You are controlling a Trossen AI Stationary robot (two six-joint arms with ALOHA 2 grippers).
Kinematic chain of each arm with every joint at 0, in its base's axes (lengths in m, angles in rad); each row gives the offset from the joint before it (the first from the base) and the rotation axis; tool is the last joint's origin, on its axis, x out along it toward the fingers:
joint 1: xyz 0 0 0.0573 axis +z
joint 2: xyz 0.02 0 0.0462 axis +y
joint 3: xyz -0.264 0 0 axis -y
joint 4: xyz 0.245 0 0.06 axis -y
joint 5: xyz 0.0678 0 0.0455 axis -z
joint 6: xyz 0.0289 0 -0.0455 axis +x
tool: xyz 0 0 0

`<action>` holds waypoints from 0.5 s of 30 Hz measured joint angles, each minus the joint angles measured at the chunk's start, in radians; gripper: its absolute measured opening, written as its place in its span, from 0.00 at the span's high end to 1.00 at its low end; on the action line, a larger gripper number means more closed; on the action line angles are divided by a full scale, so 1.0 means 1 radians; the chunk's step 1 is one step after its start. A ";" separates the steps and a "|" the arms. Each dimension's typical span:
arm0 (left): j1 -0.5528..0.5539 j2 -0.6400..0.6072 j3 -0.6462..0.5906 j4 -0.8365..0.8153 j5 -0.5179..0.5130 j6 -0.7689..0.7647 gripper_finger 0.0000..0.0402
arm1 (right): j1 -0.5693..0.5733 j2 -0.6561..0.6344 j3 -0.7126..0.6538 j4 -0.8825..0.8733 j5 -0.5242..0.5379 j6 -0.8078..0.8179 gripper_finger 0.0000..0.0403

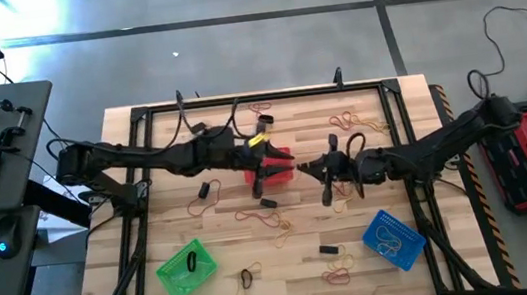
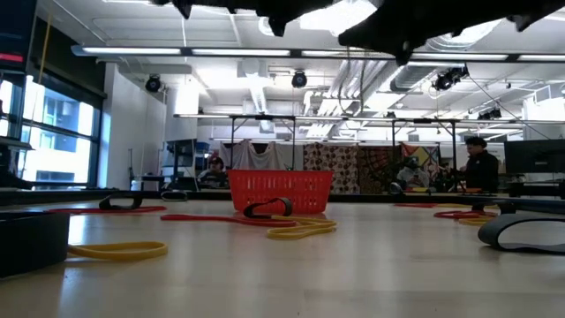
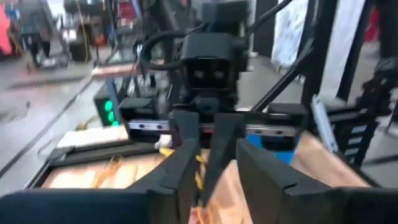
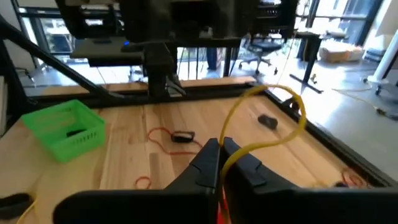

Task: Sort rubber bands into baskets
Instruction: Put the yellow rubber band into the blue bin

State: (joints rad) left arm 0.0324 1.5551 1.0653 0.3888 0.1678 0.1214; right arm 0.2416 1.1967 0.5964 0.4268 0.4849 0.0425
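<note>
Near the middle of the high view, both arms meet over the red basket (image 1: pixel 278 162). The right end effector (image 4: pixel 222 163) is clamped on a yellow rubber band (image 4: pixel 273 127), whose loop arcs up from between its fingers. The left end effector (image 3: pixel 210 163) sits just across from it, its fingers parted a little with nothing clearly gripped; a yellow strip shows between them, but I cannot tell whether it is touched.

The step in hand looks like passing or carrying the yellow band. To do it well, the right arm should keep its pinch firm until the band hangs squarely over the chosen basket, and the left should stay clear so the springy loop does not snag on its fingers. Release low, so the band does not bounce out.

Baskets: three — red at centre, the green basket (image 1: pixel 187 269) at lower left, the blue basket (image 1: pixel 394 238) at lower right. The green one holds a dark band, the blue one a pale one.

Loose bands on the worktop (image 1: pixel 153 232): roughly a dozen or more, mixed tan, black and reddish; an exact count per colour cannot be made out.
</note>
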 joint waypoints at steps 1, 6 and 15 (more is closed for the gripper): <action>-0.004 0.000 -0.028 0.051 0.002 -0.007 0.70 | 0.009 -0.020 0.000 -0.036 0.007 0.011 1.00; -0.010 0.000 -0.133 0.236 0.005 -0.050 0.63 | 0.054 -0.103 0.000 -0.205 0.024 0.110 1.00; -0.011 0.000 -0.235 0.348 -0.005 -0.094 0.61 | 0.182 -0.118 0.189 -0.850 0.060 0.455 1.00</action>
State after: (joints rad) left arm 0.0217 1.5555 0.8306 0.7370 0.1628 0.0273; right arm 0.4237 1.0786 0.7858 -0.4234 0.5445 0.4971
